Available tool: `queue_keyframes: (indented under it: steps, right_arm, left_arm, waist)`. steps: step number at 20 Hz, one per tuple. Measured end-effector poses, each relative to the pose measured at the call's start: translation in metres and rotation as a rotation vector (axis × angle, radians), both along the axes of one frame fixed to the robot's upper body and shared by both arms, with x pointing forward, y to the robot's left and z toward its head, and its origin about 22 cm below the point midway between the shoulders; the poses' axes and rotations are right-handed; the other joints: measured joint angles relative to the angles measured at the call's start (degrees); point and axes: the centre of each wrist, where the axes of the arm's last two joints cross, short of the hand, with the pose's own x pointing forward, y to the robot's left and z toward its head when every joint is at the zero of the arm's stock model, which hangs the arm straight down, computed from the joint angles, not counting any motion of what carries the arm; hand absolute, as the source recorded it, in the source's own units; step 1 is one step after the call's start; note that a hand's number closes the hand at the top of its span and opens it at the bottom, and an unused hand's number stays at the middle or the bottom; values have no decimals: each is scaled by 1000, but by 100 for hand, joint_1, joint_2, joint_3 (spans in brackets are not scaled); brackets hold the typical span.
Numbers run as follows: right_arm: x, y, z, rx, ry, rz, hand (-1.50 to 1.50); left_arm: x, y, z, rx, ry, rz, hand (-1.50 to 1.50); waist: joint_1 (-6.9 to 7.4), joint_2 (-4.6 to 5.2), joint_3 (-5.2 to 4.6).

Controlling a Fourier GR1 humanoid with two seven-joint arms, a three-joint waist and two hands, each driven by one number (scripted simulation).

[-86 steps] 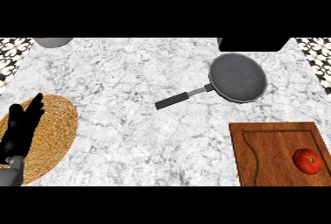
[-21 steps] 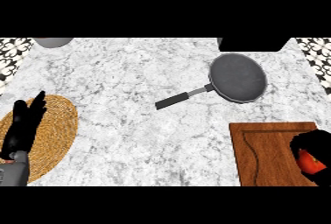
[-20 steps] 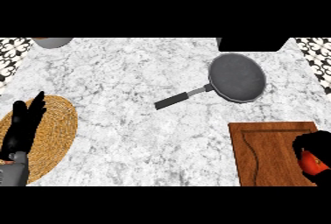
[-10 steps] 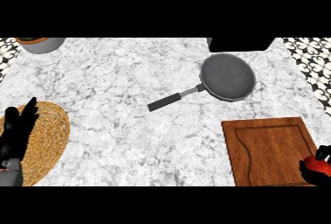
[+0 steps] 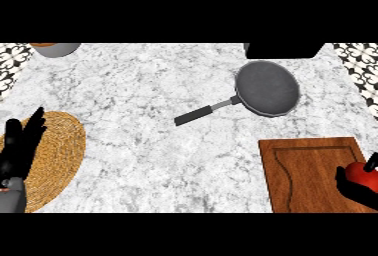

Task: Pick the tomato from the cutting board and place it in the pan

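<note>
From the head view, right edge: the right hand [image 5: 357, 186] comes in low at the far right, over the near right corner of the cutting board [image 5: 310, 170].
Right hand state: its dark fingers and thumb curl round the tomato [image 5: 362, 173], so it holds the fruit; only a red patch shows between them.
Tomato position: at the board's right side, near its front; whether it rests on the wood or is lifted off it I cannot tell.
Pan position: the pan [image 5: 267, 90] lies on the marble counter [image 5: 155, 90] beyond the board, apart from it, with bare counter between.
Direction of the move: from the right hand the pan lies away from the robot and somewhat to its left, so I judge the carry runs forward and leftward across the board.
Pan long axis: the handle [image 5: 207, 111] points toward the near left, away from the hand, so the round bowl is the end nearer the tomato.
Nearer hand: the right one by far.
Left hand: the left hand [image 5: 21, 150] rests open, fingers up, at the left edge over the woven mat [image 5: 59, 150], well apart from pan and board.
Elsewhere: 1 grey pot [image 5: 55, 48] sits at the far left corner.
</note>
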Motion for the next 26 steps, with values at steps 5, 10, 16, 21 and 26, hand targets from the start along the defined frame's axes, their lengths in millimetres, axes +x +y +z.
queue_keyframes:
  steps: [5,10,16,21,26]
  right_arm:
    - [20,35,30,16,-88,10,150]
    - [60,46,39,81,-152,2,150]
    - [122,44,36,194,-189,2,150]
    - [172,43,21,268,-189,-15,150]
    - [207,43,-3,310,-161,-23,150]
  left_arm:
    - [11,-10,1,-3,1,-21,0]
    - [10,-10,-2,-3,-5,-29,0]
    - [13,-20,-4,-4,-1,-37,0]
    - [17,-15,7,-3,-10,-48,0]
    - [19,-22,3,-11,-12,-56,0]
  waist:
    - [87,29,12]
    - [140,43,17]
    - [190,58,23]
    - [241,75,24]
    - [293,101,28]
